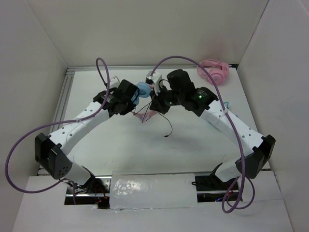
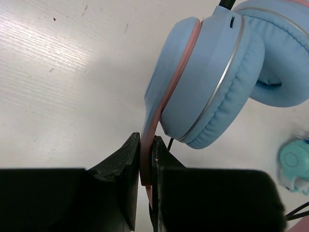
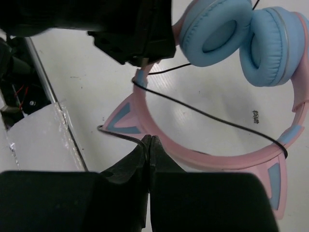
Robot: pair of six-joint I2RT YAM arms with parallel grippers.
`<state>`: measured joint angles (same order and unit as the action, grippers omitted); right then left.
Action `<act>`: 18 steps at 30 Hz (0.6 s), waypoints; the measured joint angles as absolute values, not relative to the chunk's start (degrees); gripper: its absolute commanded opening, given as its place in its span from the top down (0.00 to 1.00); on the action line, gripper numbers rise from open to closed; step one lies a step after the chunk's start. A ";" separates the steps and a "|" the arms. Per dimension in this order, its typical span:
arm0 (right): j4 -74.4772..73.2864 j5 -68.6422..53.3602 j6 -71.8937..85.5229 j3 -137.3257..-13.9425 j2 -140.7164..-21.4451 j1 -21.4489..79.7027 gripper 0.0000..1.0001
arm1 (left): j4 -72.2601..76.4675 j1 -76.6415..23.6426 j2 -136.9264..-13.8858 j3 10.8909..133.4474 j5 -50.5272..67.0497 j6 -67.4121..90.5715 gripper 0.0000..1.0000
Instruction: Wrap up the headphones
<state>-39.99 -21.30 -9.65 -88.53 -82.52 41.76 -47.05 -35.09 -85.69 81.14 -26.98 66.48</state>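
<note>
The headphones point(image 1: 143, 90) are being held up near the middle of the top view, between the two arms above the white counter point(image 1: 120, 150); a second, pink pair point(image 1: 215, 71) is lying well apart at the upper right of that frame.

The left gripper point(image 2: 146, 155) is showing at the lower middle of the left wrist view; its jaws are clenching the thin pink headband point(image 2: 150, 121) edge-on, just below a blue ear cup point(image 2: 207, 72) that is filling the upper right; a small teal object point(image 2: 295, 162) is peeking in at the right edge, too blurred to name.

The right gripper point(image 3: 148, 144) is showing at the lower middle of the right wrist view; its jaws are pressing together, and the black cable point(image 3: 212, 118) seems to be pinched at their tips; from there the cable is running across the headband's arc toward the right, where it is crossing the band; a cat ear point(image 3: 123, 121) is pointing toward the left of the frame, just above the jaws.
</note>
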 measured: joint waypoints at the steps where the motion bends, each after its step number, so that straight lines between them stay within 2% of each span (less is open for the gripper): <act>1: -39.79 -20.40 -9.34 -88.71 -82.59 42.06 0.97 | -46.87 -35.35 -84.62 80.99 -26.83 66.52 1.00; 7: -36.05 -9.10 -7.07 -88.23 -82.59 47.18 0.99 | -53.69 -35.55 -84.01 84.73 -26.76 71.35 1.00; 14: -33.41 5.74 -6.81 -88.23 -83.90 57.74 1.00 | -71.07 -35.86 -91.11 94.35 -26.17 84.29 1.00; 18: -33.19 10.74 -5.74 -88.55 -84.99 59.42 1.00 | -74.19 -35.81 -92.25 94.74 -25.96 86.35 1.00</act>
